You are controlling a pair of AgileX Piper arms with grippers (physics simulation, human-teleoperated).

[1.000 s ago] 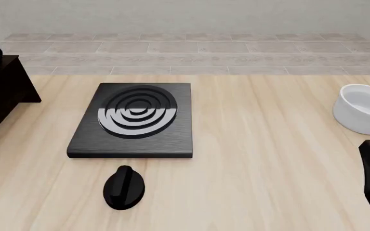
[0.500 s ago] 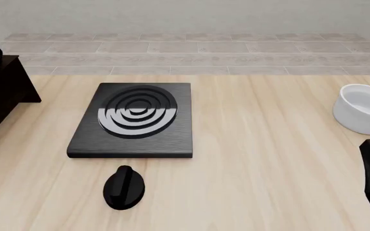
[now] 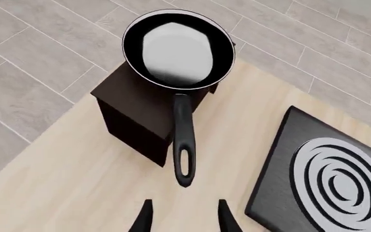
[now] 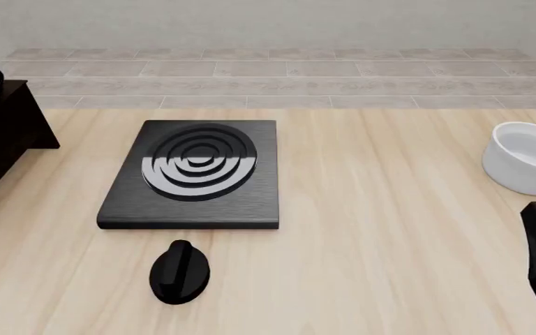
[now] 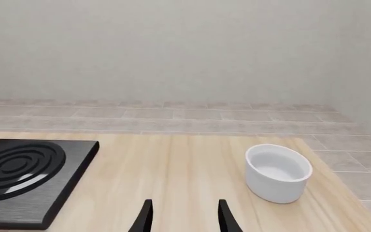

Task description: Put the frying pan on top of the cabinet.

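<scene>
Spanning pale wood table (image 4: pixel 380 230) before grey tiled floor (image 4: pixel 278 77)

A black frying pan (image 3: pixel 178 50) with a glossy whitish inside sits on a dark brown cabinet (image 3: pixel 148 108). The black stove plate (image 4: pixel 193 174) shows shiny concentric rings. The bowl (image 4: pixel 527 158) is white, the knob (image 4: pixel 179 272) black, the table (image 4: pixel 389 230) pale wood grain.
</scene>
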